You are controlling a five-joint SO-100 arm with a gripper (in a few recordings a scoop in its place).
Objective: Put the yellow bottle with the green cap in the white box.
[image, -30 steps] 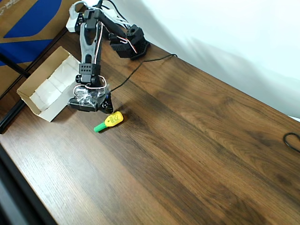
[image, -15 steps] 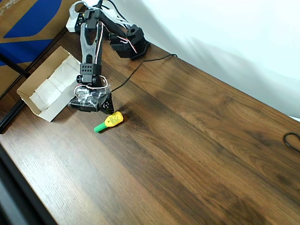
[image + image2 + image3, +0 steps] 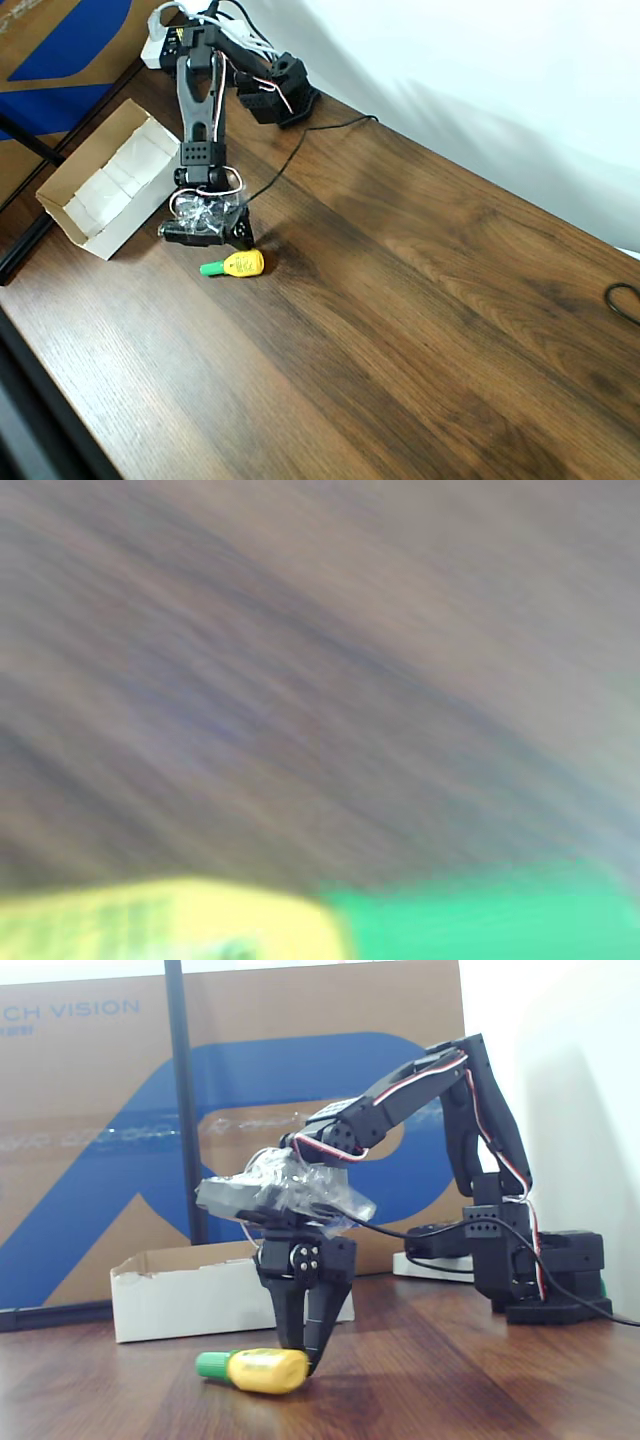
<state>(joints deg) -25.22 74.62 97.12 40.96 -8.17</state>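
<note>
I have the tool [image 3: 303,1345] low over the counter [image 3: 420,300], fingers pointing down, tips at the back edge of the yellow bottle [image 3: 266,1370]. The bottle lies on its side on the wood, green cap [image 3: 212,1364] pointing left in the fixed view, well short of the white box [image 3: 105,190]. In the fixed view the two fingers run close together to a narrow point and seem to touch the bottle's far side without straddling it; they are closed. Nothing is gripped, in my judgement: the bottle rests fully on the counter.

The wrist view is badly blurred; it gives a yellow band [image 3: 160,920] and a green band [image 3: 480,920] along the bottom edge, which suits a camera very near the bottle.

The box sits open side up, left of the arm in the overhead view, long white wall facing the bottle, so a short lift and swing should reach it.

Writing: the cardboard sheet [image 3: 90,1110] behind the box reads "CH VISION" at its top left, the first letters cut off. The bottle's dark print is too small to read.
</note>
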